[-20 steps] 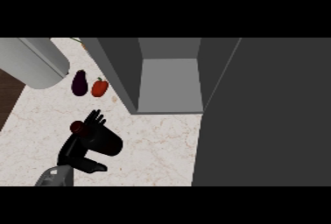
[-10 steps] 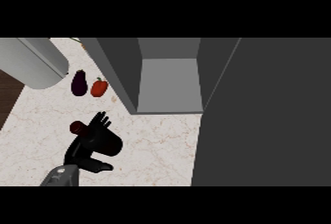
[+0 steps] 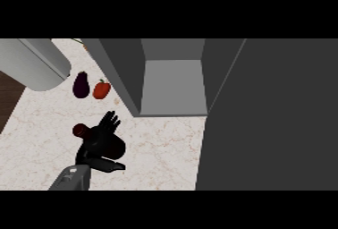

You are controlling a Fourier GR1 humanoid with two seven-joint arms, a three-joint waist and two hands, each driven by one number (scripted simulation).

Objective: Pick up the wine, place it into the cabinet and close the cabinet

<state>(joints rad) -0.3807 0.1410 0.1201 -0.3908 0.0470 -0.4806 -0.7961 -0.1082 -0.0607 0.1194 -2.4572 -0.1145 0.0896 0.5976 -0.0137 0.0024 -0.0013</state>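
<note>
The wine shows as a small dark red round top on the marble counter and a dark body running down to the right, in front of my left hand. That hand rises from the lower left with straight fingers pointing away and its thumb sticking out to the right. It is open around the wine's body, which lies between its fingers and thumb. The open cabinet with a grey inside is ahead and to the right of the hand. My right hand does not show.
The cabinet's large dark door fills the right side. A purple eggplant and a red pepper lie beyond the hand. A big grey rounded object sits at upper left. The counter's edge runs down the left.
My left hand and forearm have drifted slightly to the right, fingers still straight. The wine's top has stayed in place.
</note>
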